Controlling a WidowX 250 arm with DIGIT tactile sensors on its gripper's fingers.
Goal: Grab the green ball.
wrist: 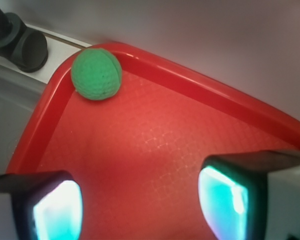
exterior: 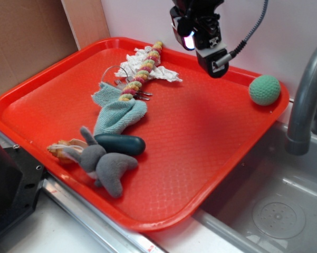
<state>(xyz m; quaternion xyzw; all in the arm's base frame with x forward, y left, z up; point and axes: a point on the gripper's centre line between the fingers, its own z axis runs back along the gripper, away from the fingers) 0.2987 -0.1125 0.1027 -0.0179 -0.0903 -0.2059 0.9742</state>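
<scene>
Green ball lies apart from open hand.

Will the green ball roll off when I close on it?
The ball is round, so a nudge would probably roll it, though the tray corner behind it should stop it. Its knitted surface looks grippy and probably soft. The gripper is open, well short.

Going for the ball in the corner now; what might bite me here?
1. The ball sits tight in the tray corner, so a pincer finger may hit the raised rim before closing.
2. It is round; an off-centre pinch may squirt it over the rim toward the sink.
3. The faucet stands close beside that corner.
</scene>
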